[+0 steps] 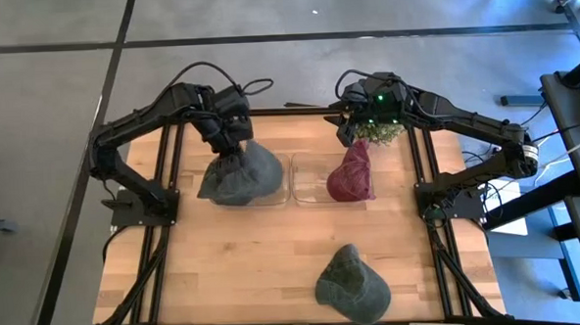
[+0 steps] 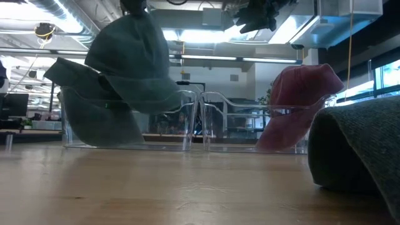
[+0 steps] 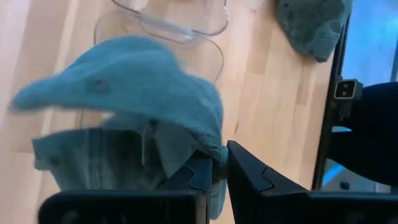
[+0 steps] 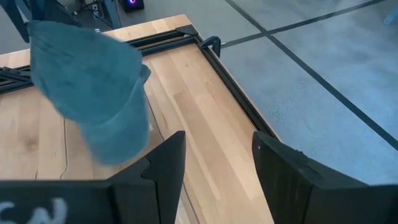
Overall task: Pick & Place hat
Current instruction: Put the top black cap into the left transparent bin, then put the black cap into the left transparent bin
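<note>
The left gripper (image 3: 214, 171) has its fingers (image 3: 245, 171) pinched on the edge of a grey-green hat (image 1: 239, 173), holding it over the left clear bin (image 1: 272, 198) at the back of the tabletop (image 1: 245, 262); the right gripper (image 4: 214, 158) hangs with fingers (image 4: 283, 168) spread and empty above the right clear bin (image 1: 311, 199), where a maroon hat (image 1: 352, 174) leans; a second grey-green hat (image 1: 351, 285) lies near the front edge.
</note>
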### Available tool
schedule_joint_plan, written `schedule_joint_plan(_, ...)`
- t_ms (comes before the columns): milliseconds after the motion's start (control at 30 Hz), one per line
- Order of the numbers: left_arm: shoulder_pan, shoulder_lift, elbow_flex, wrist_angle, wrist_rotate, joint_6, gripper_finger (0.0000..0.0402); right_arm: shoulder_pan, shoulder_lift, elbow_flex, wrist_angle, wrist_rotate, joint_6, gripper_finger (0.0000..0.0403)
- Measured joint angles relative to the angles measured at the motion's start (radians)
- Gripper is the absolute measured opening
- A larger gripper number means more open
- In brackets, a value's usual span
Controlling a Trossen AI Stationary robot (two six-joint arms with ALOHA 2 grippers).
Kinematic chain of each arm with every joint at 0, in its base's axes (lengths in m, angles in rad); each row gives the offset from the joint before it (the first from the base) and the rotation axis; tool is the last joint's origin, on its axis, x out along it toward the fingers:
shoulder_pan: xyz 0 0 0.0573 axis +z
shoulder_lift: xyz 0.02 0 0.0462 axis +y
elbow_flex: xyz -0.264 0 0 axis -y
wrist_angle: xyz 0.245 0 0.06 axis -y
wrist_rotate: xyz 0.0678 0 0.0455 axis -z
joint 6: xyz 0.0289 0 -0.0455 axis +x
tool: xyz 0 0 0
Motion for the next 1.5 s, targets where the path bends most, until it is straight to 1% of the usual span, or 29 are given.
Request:
schedule_joint_plan(67, -0.007, 0.000, 0.000, -0.035, -0.003, -0.003, 0.0023, 0.000, 0.000, 0.000, 0.000, 0.000, 0.000, 0.0186)
schedule_joint_plan(133, -0.010, 0.002, 0.000, -0.080, -0.032, -0.004, 0.0023, 0.000, 0.000, 0.000, 0.000, 0.000, 0.000, 0.0186)
schedule_joint_plan(200, -0.015, 0.008, 0.000, -0.089, -0.064, -0.013, 0.0023, 0.000, 0.000, 0.000, 0.000, 0.000, 0.000, 0.0186)
schedule_joint_plan(400, -0.015, 0.041, -0.003, -0.087, -0.058, 0.003, 0.0023, 0.000, 0.000, 0.000, 0.000, -0.001, 0.000, 0.0186)
schedule_joint_plan(467, -0.018, 0.069, -0.005, -0.085, -0.038, -0.002, 0.0023, 0.000, 0.000, 0.000, 0.000, -0.001, 0.001, 0.0186)
schedule_joint_plan(567, -0.020, 0.101, -0.004, -0.087, 0.040, 0.012, 0.0023, 0.000, 0.000, 0.000, 0.000, -0.002, 0.001, 0.0186)
schedule_joint_plan(600, -0.022, 0.113, -0.005, -0.086, 0.046, 0.020, 0.0023, 0.000, 0.000, 0.000, 0.000, -0.002, 0.002, 0.0186)
schedule_joint_plan(800, -0.032, 0.139, -0.004, -0.087, -0.031, 0.063, 0.0023, 0.000, 0.000, 0.000, 0.000, -0.005, 0.003, 0.0186)
schedule_joint_plan(900, -0.030, 0.140, -0.004, -0.086, -0.047, 0.060, 0.0025, 0.000, 0.000, 0.000, -0.001, -0.005, 0.003, 0.0186)
schedule_joint_plan(1100, -0.030, 0.140, -0.004, -0.086, -0.046, 0.052, 0.0073, 0.000, 0.000, 0.000, -0.005, -0.005, 0.001, 0.0186)
schedule_joint_plan(1233, -0.030, 0.140, -0.004, -0.086, -0.047, 0.047, 0.0089, 0.000, 0.000, 0.000, -0.005, -0.005, 0.001, 0.0186)
schedule_joint_plan(1367, -0.030, 0.140, -0.004, -0.087, -0.105, 0.049, 0.0103, 0.000, 0.000, 0.000, -0.005, -0.005, 0.001, 0.0186)
schedule_joint_plan(1500, -0.020, 0.129, -0.004, -0.086, -0.174, 0.048, 0.0129, 0.000, 0.000, 0.000, -0.016, -0.005, 0.001, 0.0186)
